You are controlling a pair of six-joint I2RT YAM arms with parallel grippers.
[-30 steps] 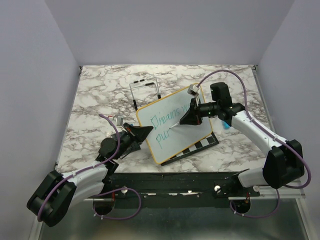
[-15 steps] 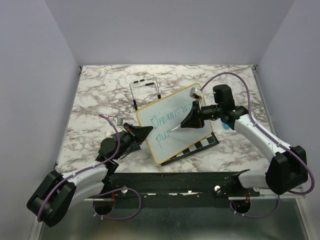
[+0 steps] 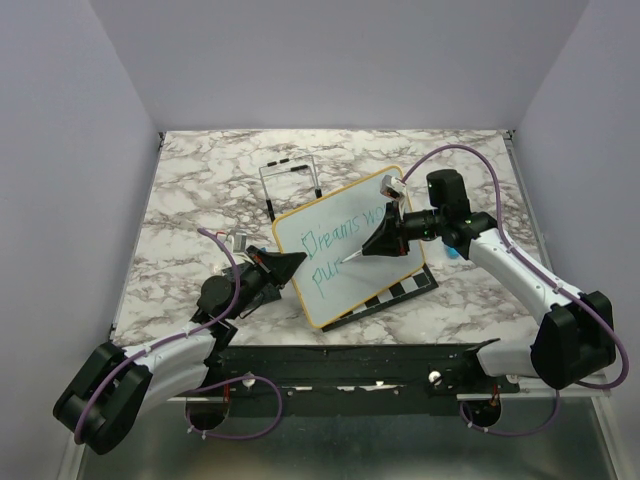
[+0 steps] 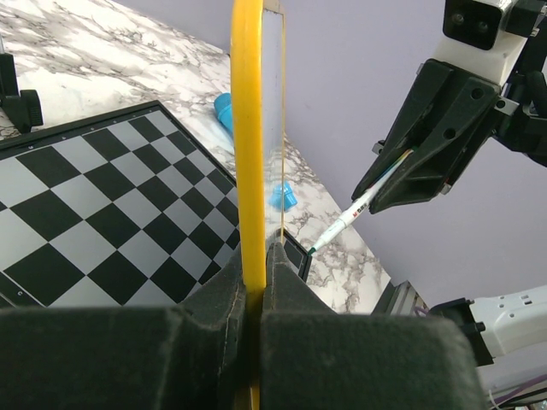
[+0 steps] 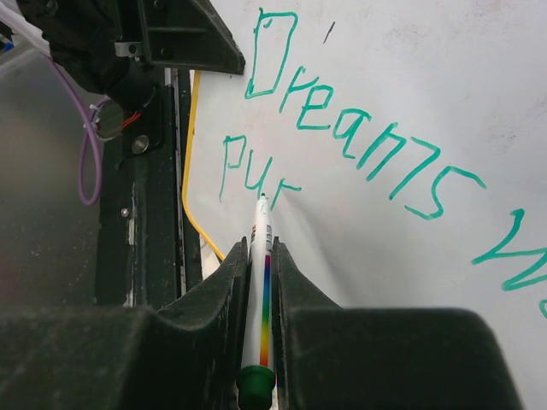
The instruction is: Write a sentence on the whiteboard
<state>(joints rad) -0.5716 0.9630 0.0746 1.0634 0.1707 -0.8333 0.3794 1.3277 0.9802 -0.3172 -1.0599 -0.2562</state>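
The whiteboard (image 3: 340,235), yellow-framed, stands tilted on edge. My left gripper (image 3: 296,261) is shut on its left frame edge; the left wrist view shows the yellow frame (image 4: 248,128) pinched between the jaws of that gripper (image 4: 255,256). My right gripper (image 3: 372,246) is shut on a white marker (image 5: 261,282) with a rainbow stripe and a green end. The marker tip rests on the board (image 5: 410,282) just after the "r". The sentence (image 5: 342,128) reads "Dreams wo" on the first line and "pur" on the second, in teal.
A black-and-white chessboard (image 3: 402,290) lies under the whiteboard and also shows in the left wrist view (image 4: 102,196). A black wire stand (image 3: 290,180) is behind the board. Blue caps (image 4: 226,111) lie on the marble table beyond the chessboard.
My right gripper and marker have shifted a little to the right along the second line. The left gripper and the board have not moved.
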